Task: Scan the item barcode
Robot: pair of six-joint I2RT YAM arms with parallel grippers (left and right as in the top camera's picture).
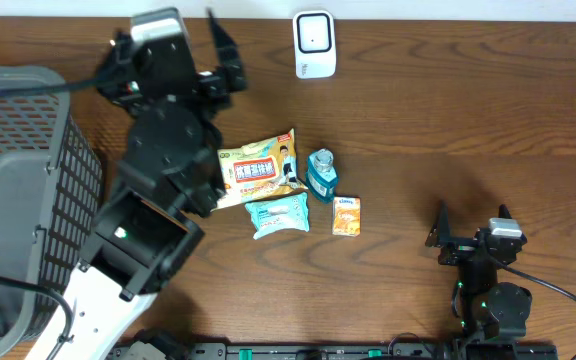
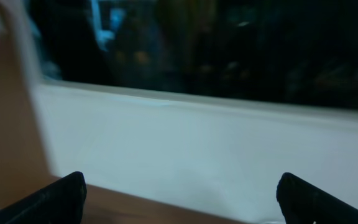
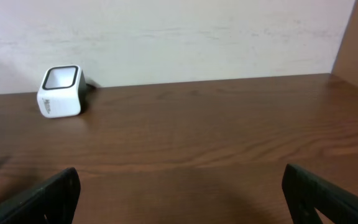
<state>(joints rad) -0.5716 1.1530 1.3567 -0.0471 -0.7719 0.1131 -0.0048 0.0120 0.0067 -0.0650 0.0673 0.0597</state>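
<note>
The left gripper [image 1: 226, 58] hangs near the far edge of the table [image 1: 448, 120], its jaws spread wide with nothing between them. In the left wrist view its fingertips [image 2: 55, 199] stand at the two bottom corners, facing a blurred white wall. The white barcode scanner [image 1: 315, 45] stands just to the right of these jaws, apart from them.

The items lie together on the near side of the left jaws, none touched by them: a snack packet [image 1: 258, 170], a blue bottle [image 1: 321, 172] against its right edge, a pale blue tissue pack [image 1: 278, 213] and a small orange box [image 1: 346, 215].

The right gripper [image 1: 471, 228] is also fully open and holds nothing. The scanner sits far ahead of its jaws and to the left, the items near its left side.

A grey mesh basket [image 1: 63, 180] stands left of the left arm. Its inside shows only a pale grey surface, and its contents cannot be told.
</note>
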